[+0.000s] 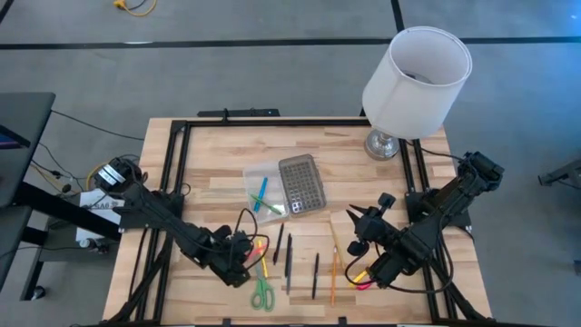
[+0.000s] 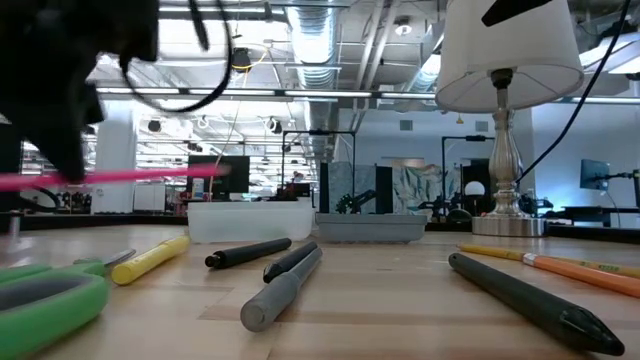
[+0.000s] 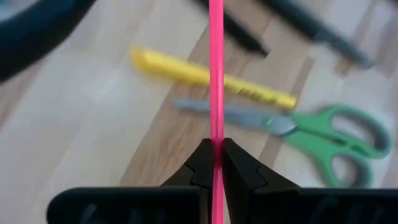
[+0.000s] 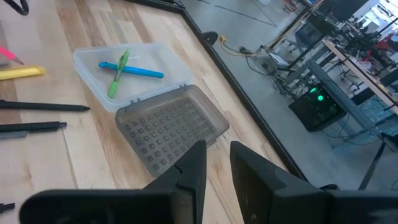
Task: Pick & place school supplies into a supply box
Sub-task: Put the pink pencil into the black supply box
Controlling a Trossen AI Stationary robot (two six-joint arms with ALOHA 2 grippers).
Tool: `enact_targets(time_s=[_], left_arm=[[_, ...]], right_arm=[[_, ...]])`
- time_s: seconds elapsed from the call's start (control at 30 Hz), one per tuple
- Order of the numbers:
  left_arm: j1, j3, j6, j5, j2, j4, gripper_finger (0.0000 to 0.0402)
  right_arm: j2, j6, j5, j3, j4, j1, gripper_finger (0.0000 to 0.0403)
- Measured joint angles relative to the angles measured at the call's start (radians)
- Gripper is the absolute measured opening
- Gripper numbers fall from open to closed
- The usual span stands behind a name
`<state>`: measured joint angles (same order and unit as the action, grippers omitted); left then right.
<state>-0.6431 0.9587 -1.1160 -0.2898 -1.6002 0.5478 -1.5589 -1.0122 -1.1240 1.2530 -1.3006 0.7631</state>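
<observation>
My left gripper point(image 1: 245, 248) hangs over the near-left part of the table, shut on a thin pink pen point(image 3: 216, 68). Below it lie a yellow highlighter point(image 3: 211, 78), green-handled scissors point(image 3: 329, 134) and black pens point(image 1: 289, 259). An orange pencil point(image 1: 333, 272) lies further right. The clear supply box point(image 1: 261, 186) rests on the table's middle with a blue pen point(image 4: 134, 70) and a green pen point(image 4: 118, 74) inside; its dotted grey lid point(image 4: 171, 127) lies open beside it. My right gripper point(image 1: 368, 209) waits open, right of the box, touching nothing. My left gripper pinches the pink pen's shaft point(image 3: 216, 146) between its two fingertips point(image 3: 239, 165), with the fingers lying across the pen. The pen is lifted clear of the table and lies about level, sticking out to one side of the gripper point(image 2: 130, 177).
A lamp with a white shade point(image 1: 416, 71) stands at the table's far right corner on a metal foot point(image 2: 505, 215). A dark frame point(image 1: 177, 163) runs along the table's edges. Cables point(image 1: 245, 218) loop near the left gripper. Bare wood lies between the pens and the box.
</observation>
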Motion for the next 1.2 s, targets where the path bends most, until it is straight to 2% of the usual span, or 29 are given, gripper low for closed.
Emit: enact_targets(time_s=[0.3, 0.63, 0.87, 1.03, 1.2], left_arm=[[0.098, 0.092, 0.131, -0.204, 0.014, 0.066, 0.0005], [0.315, 0.093, 0.293, -0.298, 0.014, 0.053, 0.0006], [0.468, 0.082, 0.363, -0.299, 0.013, -0.041, 0.0006], [0.556, 0.078, 0.351, -0.270, -0.006, -0.042, 0.0006], [0.598, 0.059, 0.309, -0.243, -0.029, -0.042, 0.0006]], right_arm=[[0.000, -0.001, 0.000, 0.000, 0.004, 0.000, 0.0068], [0.001, -0.009, 0.033, -0.087, 0.060, 0.002, 0.0068], [0.001, -0.009, 0.031, -0.116, 0.083, 0.002, 0.0068], [0.001, -0.009, 0.025, -0.115, 0.084, 0.002, 0.0068], [0.001, -0.009, 0.025, -0.115, 0.085, 0.002, 0.0068]])
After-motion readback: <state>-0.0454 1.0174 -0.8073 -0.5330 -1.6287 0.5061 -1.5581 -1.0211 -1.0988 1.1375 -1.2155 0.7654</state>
